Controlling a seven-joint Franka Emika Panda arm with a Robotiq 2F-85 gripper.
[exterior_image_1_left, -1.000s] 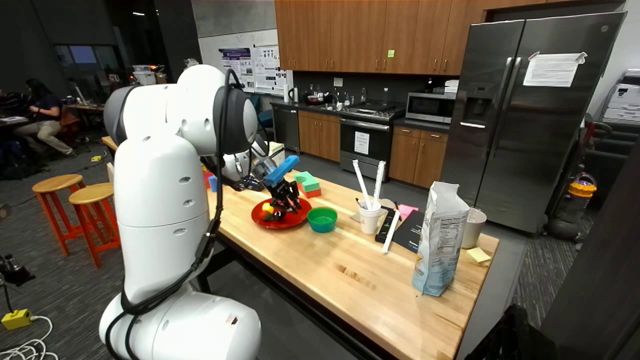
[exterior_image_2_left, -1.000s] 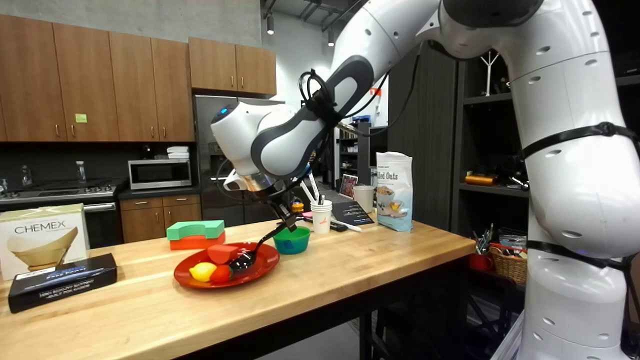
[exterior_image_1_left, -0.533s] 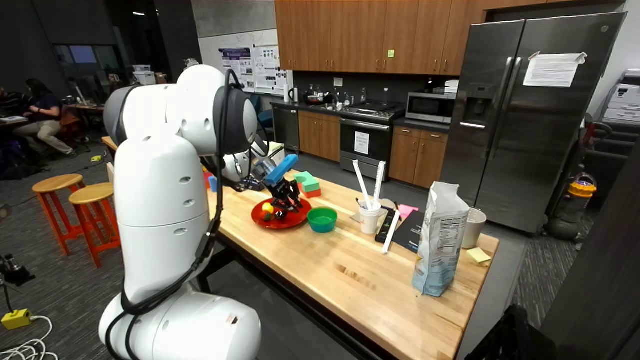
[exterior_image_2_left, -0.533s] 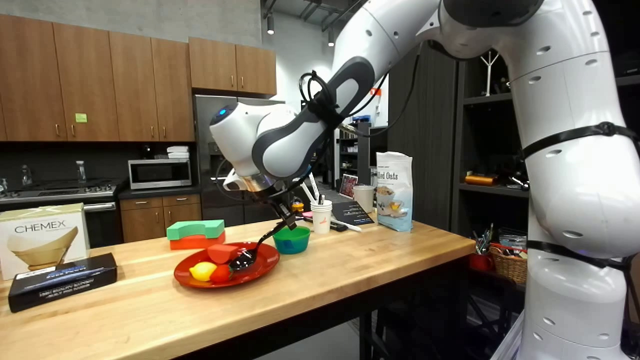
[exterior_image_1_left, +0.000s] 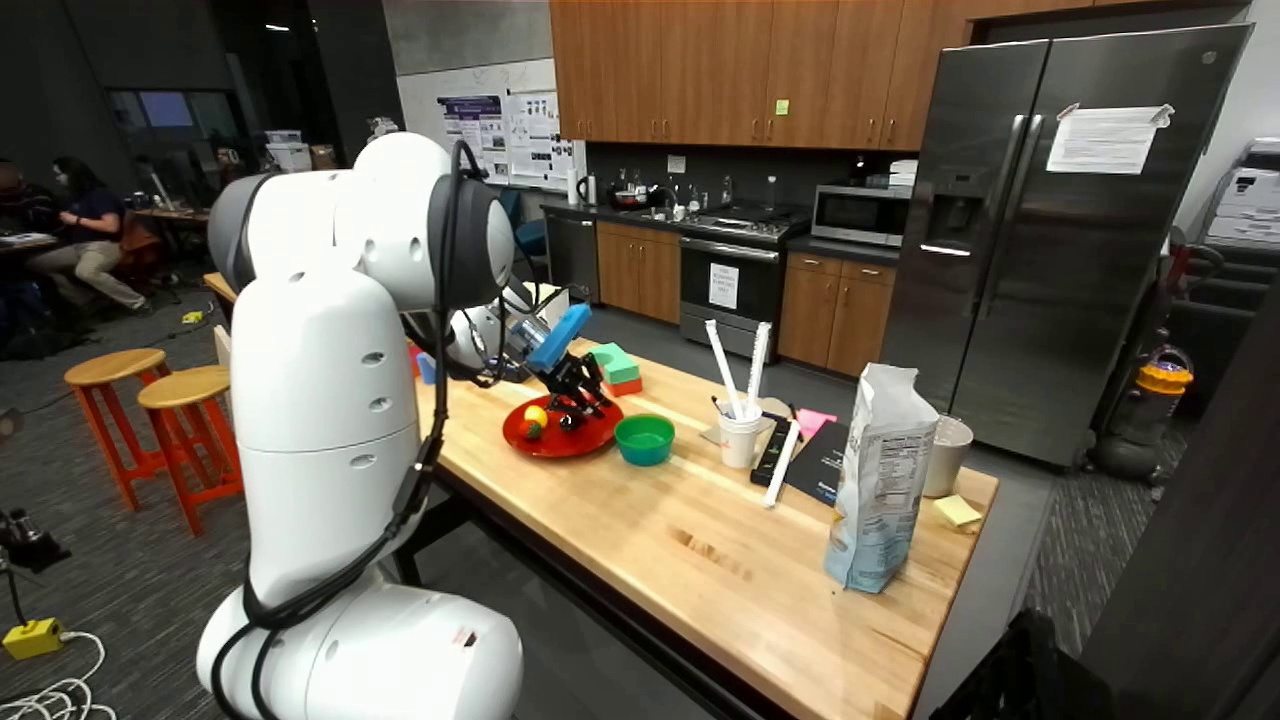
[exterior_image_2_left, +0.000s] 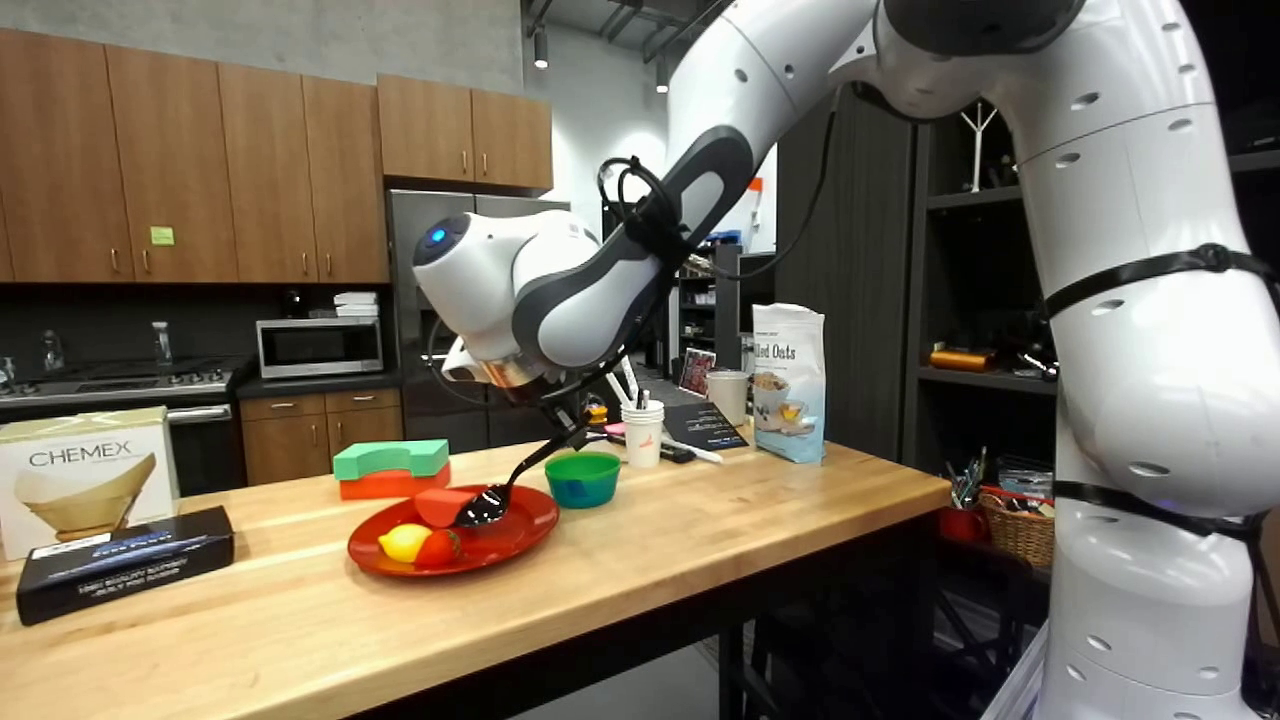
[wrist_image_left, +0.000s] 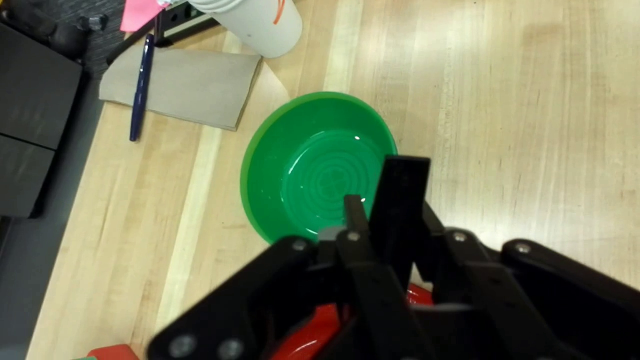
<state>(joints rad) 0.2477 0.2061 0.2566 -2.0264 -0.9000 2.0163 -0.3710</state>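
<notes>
My gripper (exterior_image_2_left: 572, 438) is shut on the handle of a black spoon (exterior_image_2_left: 485, 506), which slants down towards the red plate (exterior_image_2_left: 528, 522). In the wrist view the dark handle (wrist_image_left: 400, 192) stands up between the fingers. The spoon's bowl is over the plate beside a red block (exterior_image_2_left: 440, 507); whether they touch I cannot tell. A lemon (exterior_image_2_left: 404, 543) and a red fruit with a green top (exterior_image_2_left: 437, 549) lie together on the plate. Next to the plate stands a green bowl (exterior_image_1_left: 645, 440), with nothing inside it in the wrist view (wrist_image_left: 320, 165).
A green block on a red one (exterior_image_2_left: 391, 465) sits behind the plate. A black box (exterior_image_2_left: 125, 565) and a Chemex box (exterior_image_2_left: 85, 480) stand at one end. Farther along are a paper cup (exterior_image_1_left: 740, 440) with straws, a dark booklet (exterior_image_1_left: 820, 460) and an oats bag (exterior_image_1_left: 880, 480).
My gripper and the spoon have risen slightly, and the spoon's bowl has shifted closer to the red block. The red fruit has turned a little on the plate. The grip is unchanged.
</notes>
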